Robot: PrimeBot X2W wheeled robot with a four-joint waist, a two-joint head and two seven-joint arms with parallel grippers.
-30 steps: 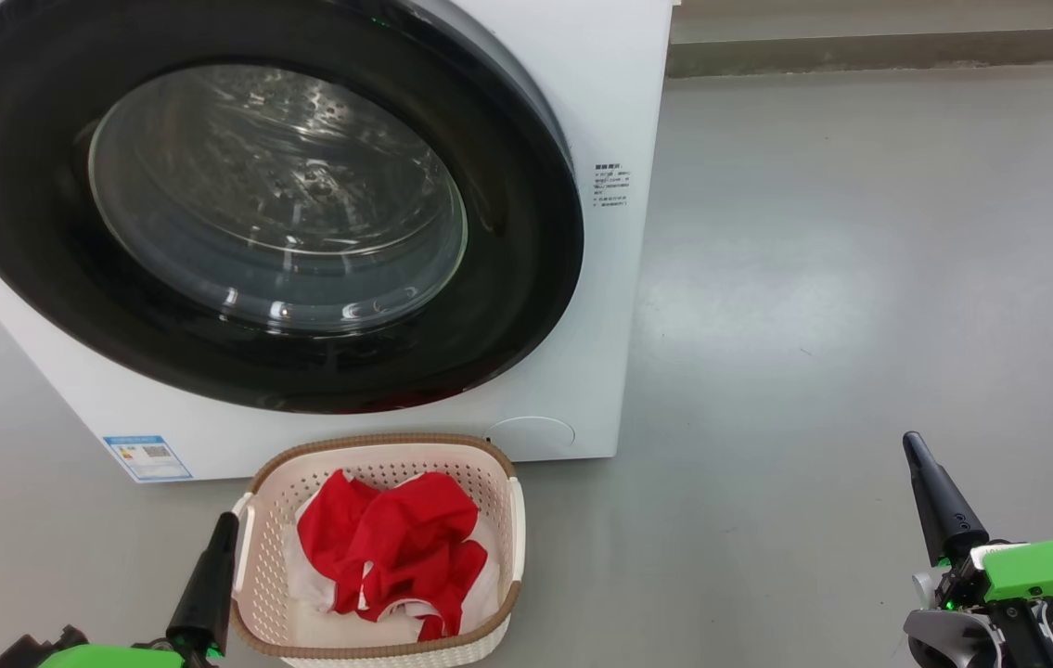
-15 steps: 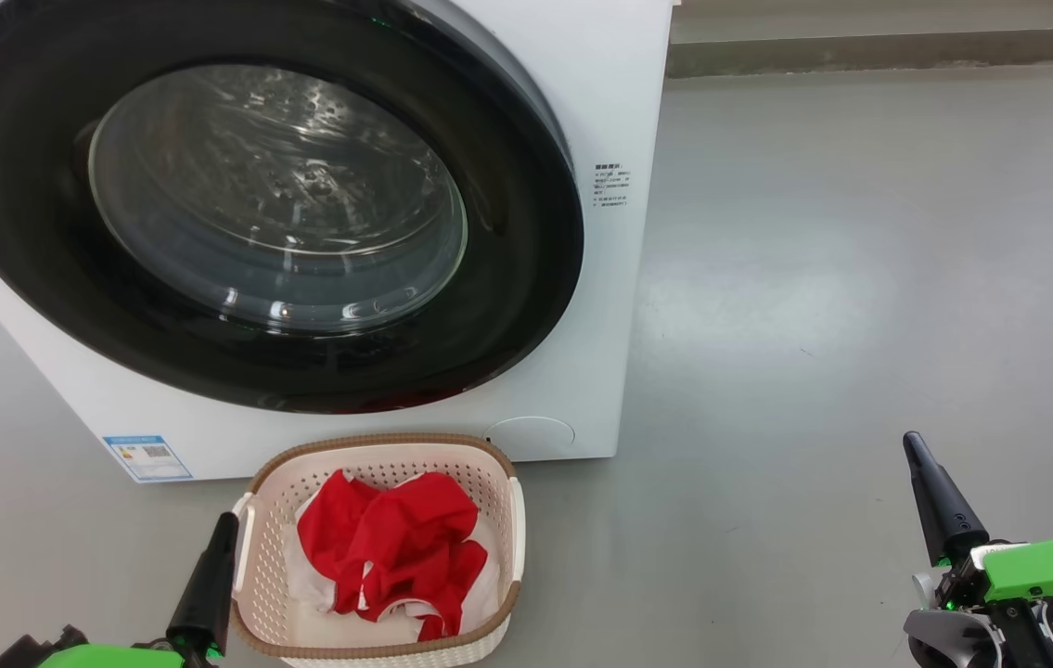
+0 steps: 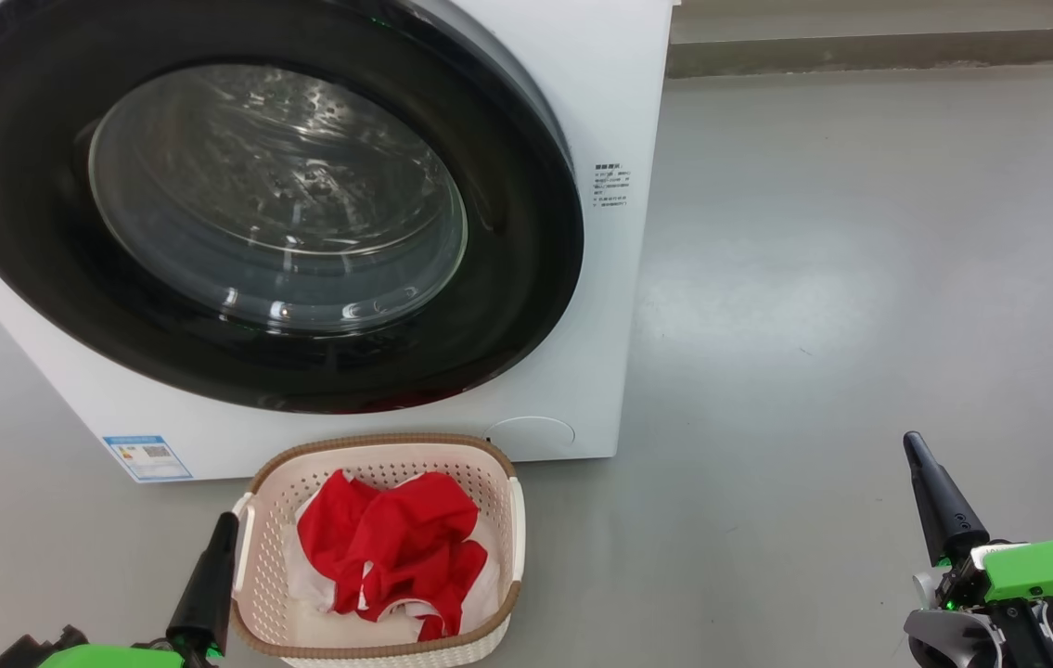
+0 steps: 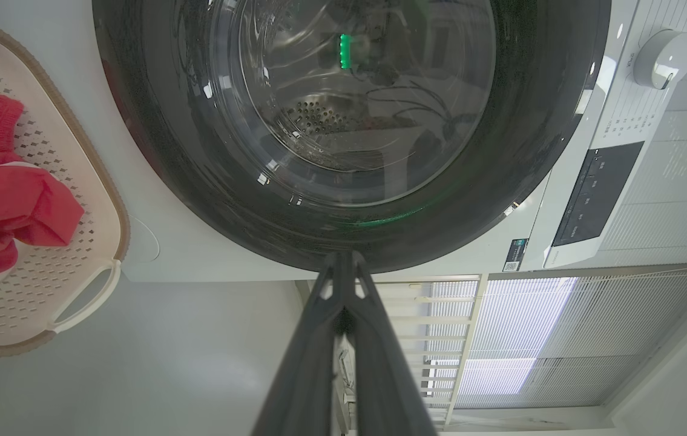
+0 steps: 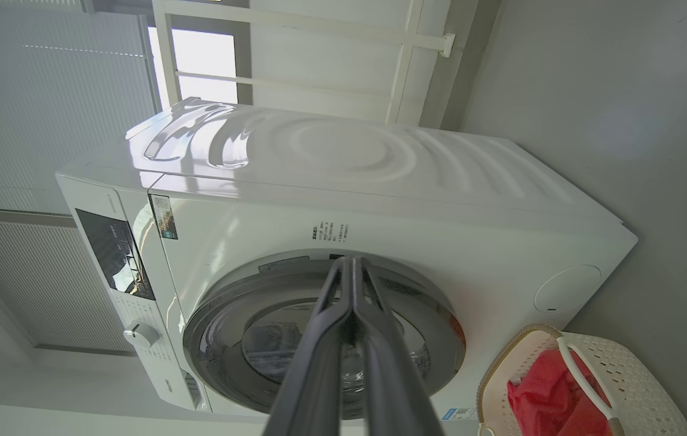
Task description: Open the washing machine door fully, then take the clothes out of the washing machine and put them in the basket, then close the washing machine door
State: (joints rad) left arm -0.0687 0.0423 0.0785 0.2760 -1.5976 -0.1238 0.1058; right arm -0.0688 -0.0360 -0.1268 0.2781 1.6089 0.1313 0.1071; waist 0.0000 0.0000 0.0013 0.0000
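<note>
floor (image 3: 860, 232): grey, glossy | ledge (image 3: 860, 51): along far edge | railing (image 5: 404, 66): white | blinds (image 4: 519, 339): slatted

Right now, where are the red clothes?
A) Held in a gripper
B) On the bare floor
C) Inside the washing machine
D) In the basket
D: the red clothes lie piled in the basket, which stands on the floor in front of the washing machine, and the washing machine door is closed.
</note>
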